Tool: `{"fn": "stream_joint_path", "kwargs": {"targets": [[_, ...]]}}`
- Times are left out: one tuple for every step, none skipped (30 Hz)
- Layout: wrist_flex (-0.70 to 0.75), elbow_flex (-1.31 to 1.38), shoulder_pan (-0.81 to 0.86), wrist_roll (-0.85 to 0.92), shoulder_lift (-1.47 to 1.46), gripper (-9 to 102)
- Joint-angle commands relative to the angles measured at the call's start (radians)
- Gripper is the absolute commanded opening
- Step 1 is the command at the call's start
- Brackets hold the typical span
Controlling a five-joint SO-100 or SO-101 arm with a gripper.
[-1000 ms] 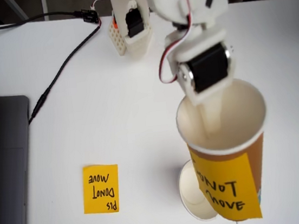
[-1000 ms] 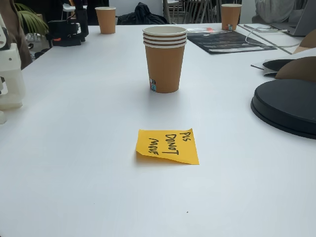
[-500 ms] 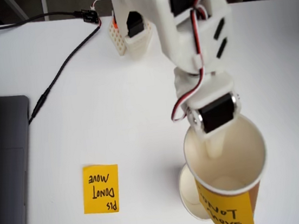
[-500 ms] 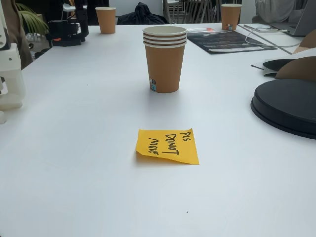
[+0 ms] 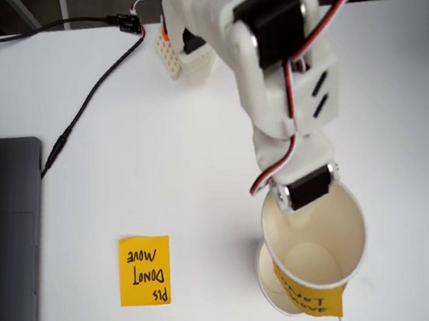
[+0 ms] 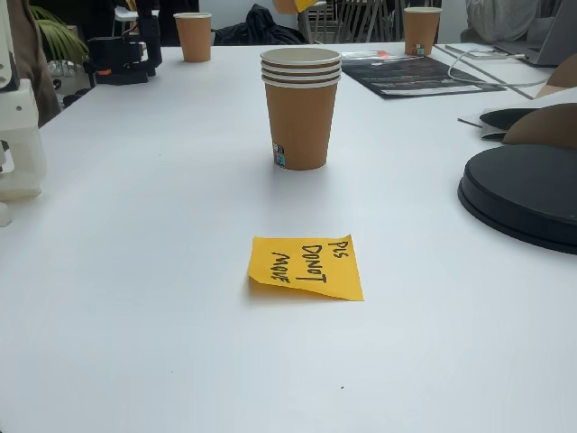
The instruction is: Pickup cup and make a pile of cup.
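Observation:
In a fixed view from above, my gripper (image 5: 305, 210) is shut on the far rim of the cup (image 5: 317, 251), one finger down inside its cream interior. The cup's brown wall carries a yellow handwritten label (image 5: 313, 303). It hangs upright over the pile of cup (image 5: 266, 281), hiding all but a left arc of the pile's rim. In a fixed view from the side, the pile (image 6: 301, 108) is a stack of nested brown cups standing on the table. The held cup's bottom (image 6: 288, 5) shows at the top edge, above and apart from the stack.
A yellow "PLS DONOT MOVE" sticky note (image 5: 145, 270) (image 6: 306, 266) lies flat near the stack. A laptop (image 5: 6, 249) and black cable (image 5: 89, 94) are at the left in the view from above. A black round object (image 6: 523, 194), two far cups (image 6: 194, 36) (image 6: 422, 29) and the arm's base (image 6: 18, 135) share the white table.
The arm has reached further out and lowered the held cup over the stack. The cup's bottom has come into the side view at its top edge.

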State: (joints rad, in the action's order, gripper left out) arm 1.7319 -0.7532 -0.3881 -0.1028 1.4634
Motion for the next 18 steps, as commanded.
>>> {"fn": "stream_joint_path", "kwargs": {"targets": [[0.020,0.077,-0.005,-0.006,0.008,-7],[0.020,0.077,-0.005,-0.006,0.003,-7],[0.020,0.077,-0.005,-0.006,0.000,-7],[0.020,0.077,-0.003,-0.006,-0.006,-7],[0.020,0.077,-0.003,-0.006,-0.012,-7],[0.020,0.077,-0.002,-0.006,-0.020,-7],[0.020,0.077,-0.002,-0.006,-0.028,-7],[0.020,0.077,0.000,-0.006,-0.034,-7],[0.020,0.078,0.000,-0.006,-0.041,-7],[0.020,0.078,0.002,-0.006,-0.046,-7],[0.020,0.078,0.003,-0.006,-0.052,-7],[0.020,0.078,0.005,-0.006,-0.055,-7],[0.020,0.078,0.006,-0.006,-0.058,-7],[0.020,0.078,0.008,-0.006,-0.061,-7],[0.020,0.075,0.008,-0.006,-0.063,-7],[0.020,0.066,0.009,-0.006,-0.063,-7],[0.020,0.063,0.009,-0.006,-0.063,-7],[0.021,0.063,0.011,-0.006,-0.064,-7]]}}
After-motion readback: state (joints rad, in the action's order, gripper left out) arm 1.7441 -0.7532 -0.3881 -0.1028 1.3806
